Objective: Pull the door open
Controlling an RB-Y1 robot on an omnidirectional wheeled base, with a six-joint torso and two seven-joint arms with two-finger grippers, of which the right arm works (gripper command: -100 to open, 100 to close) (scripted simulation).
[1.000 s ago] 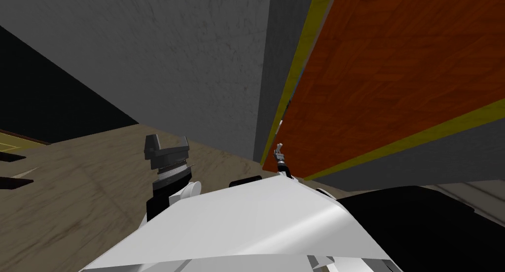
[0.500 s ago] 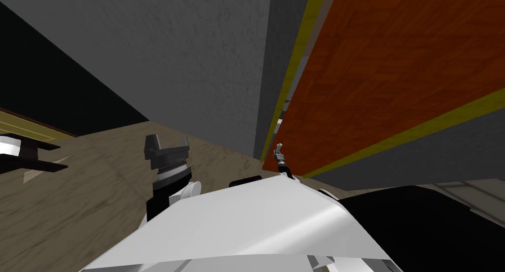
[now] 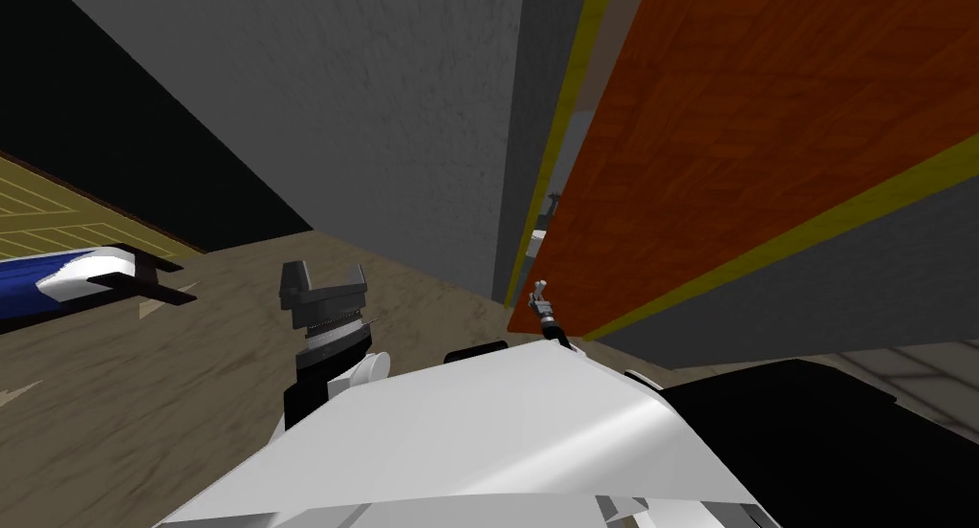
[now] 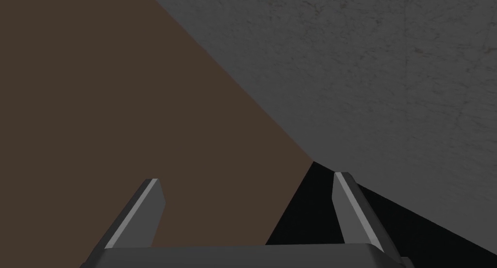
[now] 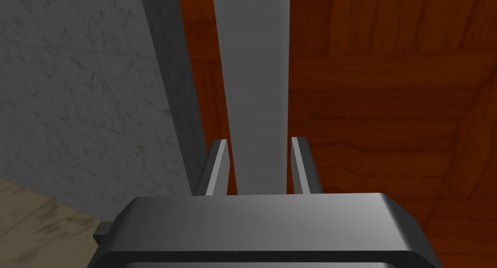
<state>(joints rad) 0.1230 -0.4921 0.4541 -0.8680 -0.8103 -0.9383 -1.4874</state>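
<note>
The door is a reddish-brown wooden panel standing ajar from its yellow frame, with a narrow gap along its free edge. My right gripper is at the door's lower free edge. In the right wrist view, the right gripper is shut on a light grey bar handle that runs along the door, one finger pressing each side. My left gripper is held out over the floor to the left, away from the door. Its fingers stand open and empty.
A grey wall stands left of the door frame, close in front of me. Brown wooden floor spreads to the left. A blue and white object lies at the far left, beside a yellow patterned surface and a black area.
The gap between the door's free edge and the yellow frame has widened. My view has swung, bringing the blue and white object in at the left. Both grippers keep their pose.
</note>
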